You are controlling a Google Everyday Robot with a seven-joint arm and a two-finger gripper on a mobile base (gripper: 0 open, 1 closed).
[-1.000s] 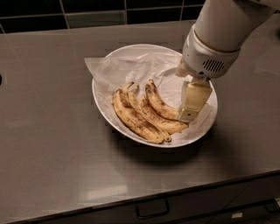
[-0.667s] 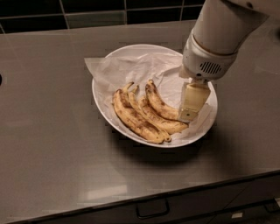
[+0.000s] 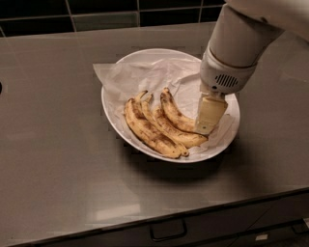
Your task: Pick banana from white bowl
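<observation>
Probably a kitchen, though little of the room shows: a dark grey countertop (image 3: 58,144) runs beneath a wall of dark glossy tiles (image 3: 101,8), with a drawer handle (image 3: 168,231) under its front edge. A white bowl (image 3: 112,118) of overripe bananas (image 3: 154,129) sits there, the robot's gripper (image 3: 209,116) lowered into its right side.

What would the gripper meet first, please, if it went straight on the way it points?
Probably the short, plump, brown-speckled yellow banana: the gripper points down at its near end inside the wide white paper-lined bowl. Depth is unclear, so it might touch the crumpled paper beside it instead.
</observation>
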